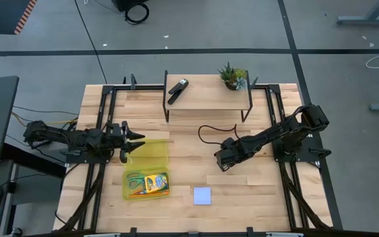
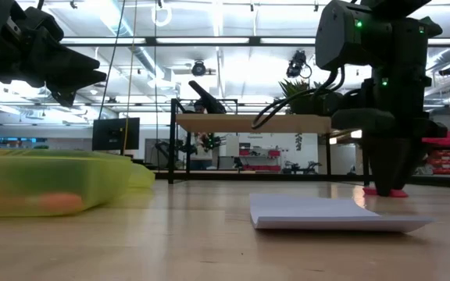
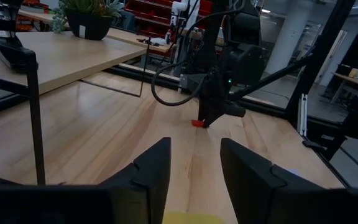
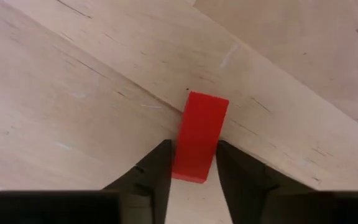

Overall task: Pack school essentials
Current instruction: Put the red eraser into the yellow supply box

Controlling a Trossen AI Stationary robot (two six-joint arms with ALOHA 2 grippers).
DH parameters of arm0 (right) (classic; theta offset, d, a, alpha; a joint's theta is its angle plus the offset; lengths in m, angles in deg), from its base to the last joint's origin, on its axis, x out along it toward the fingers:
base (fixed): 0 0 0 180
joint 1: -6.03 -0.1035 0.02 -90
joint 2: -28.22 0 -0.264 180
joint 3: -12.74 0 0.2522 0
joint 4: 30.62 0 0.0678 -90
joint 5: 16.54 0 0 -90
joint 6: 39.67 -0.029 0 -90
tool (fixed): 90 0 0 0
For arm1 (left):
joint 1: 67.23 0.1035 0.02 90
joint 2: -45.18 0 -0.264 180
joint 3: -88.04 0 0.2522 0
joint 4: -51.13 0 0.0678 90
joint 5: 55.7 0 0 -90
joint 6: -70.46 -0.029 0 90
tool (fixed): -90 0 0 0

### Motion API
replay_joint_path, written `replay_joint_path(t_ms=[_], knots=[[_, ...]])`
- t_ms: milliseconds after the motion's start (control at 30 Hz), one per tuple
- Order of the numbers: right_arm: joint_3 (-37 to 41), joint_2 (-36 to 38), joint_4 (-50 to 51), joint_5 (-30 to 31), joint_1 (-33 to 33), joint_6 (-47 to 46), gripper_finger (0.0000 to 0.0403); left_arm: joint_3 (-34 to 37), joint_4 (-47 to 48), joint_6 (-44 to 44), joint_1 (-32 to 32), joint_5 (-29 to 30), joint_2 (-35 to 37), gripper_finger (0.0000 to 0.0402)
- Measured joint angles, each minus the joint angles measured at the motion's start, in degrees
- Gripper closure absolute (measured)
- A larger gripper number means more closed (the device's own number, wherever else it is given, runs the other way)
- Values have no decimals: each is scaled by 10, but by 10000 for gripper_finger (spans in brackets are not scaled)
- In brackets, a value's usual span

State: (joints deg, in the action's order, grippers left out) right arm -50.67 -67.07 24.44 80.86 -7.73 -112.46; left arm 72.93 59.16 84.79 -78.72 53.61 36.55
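Two arms over the wooden table (image 1: pixel 189 151). Right gripper (image 1: pixel 224 164) sits low at table centre, tips at the surface, fingers (image 4: pixel 157 168) closing on both sides of the small red block (image 4: pixel 199 137), which lies flat on the wood; grip not yet closed on it. Left gripper (image 1: pixel 137 141) hovers at 9 o'clock over the back edge of the yellow-green pouch (image 1: pixel 147 168), fingers (image 3: pixel 154 171) spread apart, nothing between them. Crayon box (image 1: pixel 155 182) and scissors (image 1: pixel 135 179) lie in the pouch at 7 o'clock. Pale blue note pad (image 1: pixel 202 195) flat on the table at 6 o'clock, apart from both grippers. Stapler (image 1: pixel 177 89) and potted plant (image 1: pixel 233 76) on the raised shelf (image 1: pixel 206 99) at 12 o'clock.
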Motion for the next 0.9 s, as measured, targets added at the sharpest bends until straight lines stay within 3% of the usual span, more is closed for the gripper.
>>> replay_joint_path(t_ms=[267,600,900], knots=[[0,1,-5,0,0,12,339,0,0,0,0,0,0,252],[-3,0,-4,-2,0,29,342,0,0,0,0,0,0,253],[-70,-3,12,5,1,86,343,0,0,0,0,0,0,252]])
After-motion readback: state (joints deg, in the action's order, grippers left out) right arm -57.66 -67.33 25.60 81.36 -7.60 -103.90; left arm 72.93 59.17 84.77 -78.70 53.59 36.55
